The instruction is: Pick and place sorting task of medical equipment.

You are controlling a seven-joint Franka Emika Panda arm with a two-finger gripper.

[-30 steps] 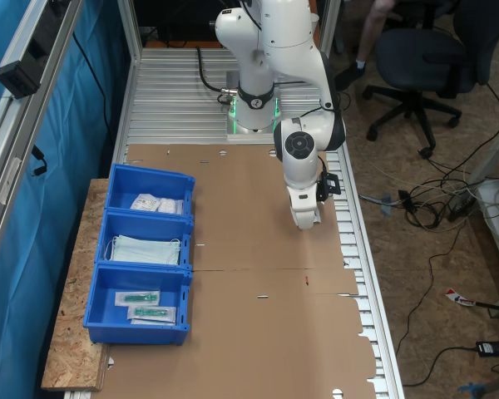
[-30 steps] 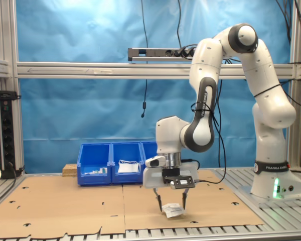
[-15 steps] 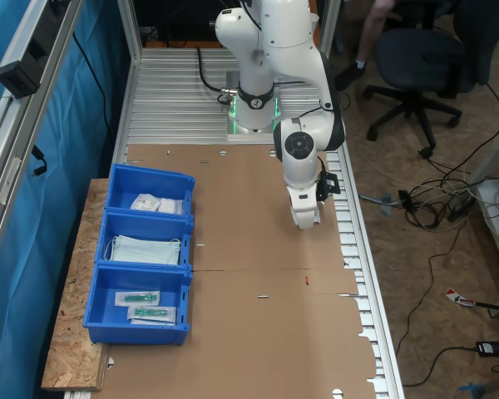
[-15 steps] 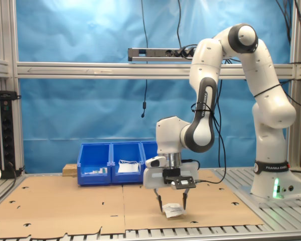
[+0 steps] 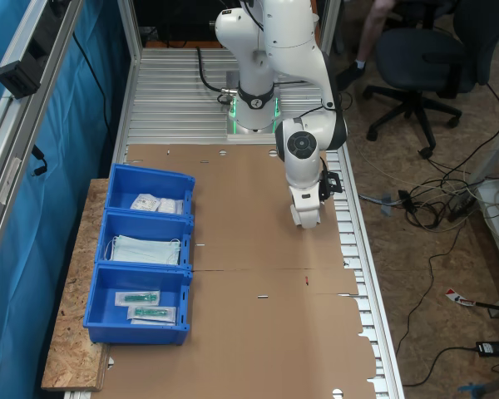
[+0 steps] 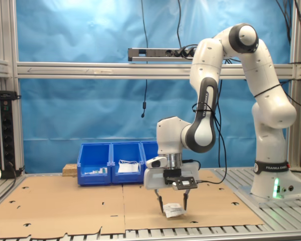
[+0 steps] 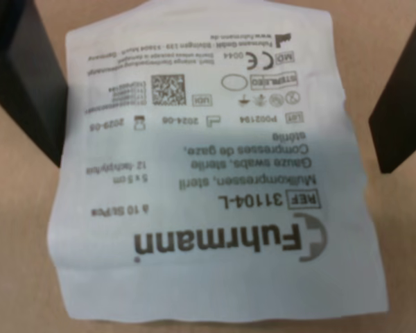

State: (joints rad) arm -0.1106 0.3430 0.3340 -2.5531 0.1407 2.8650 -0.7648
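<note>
The medical equipment, a flat white sealed packet (image 7: 215, 173) with dark print, lies on the brown cardboard (image 6: 65, 206) near the table's front edge in the second exterior view (image 6: 173, 210). My gripper (image 6: 173, 205) hangs straight down over it, open, with one black finger (image 7: 21, 76) on each side of the packet and a gap to only one of them. In the first exterior view the arm's white hand (image 5: 306, 208) covers both the packet and the fingers.
Three blue bins stand in a row along the cardboard's far side: one with white packets (image 5: 150, 193), one with pale blue masks (image 5: 145, 243), one with clear pouches (image 5: 139, 306). The arm's base (image 5: 252, 116) sits on the ribbed aluminium table. An office chair (image 5: 416, 50) stands off the table.
Almost nothing differs: the arm has shifted only very slightly, and the gripper stays open over the packet, which has not moved.
</note>
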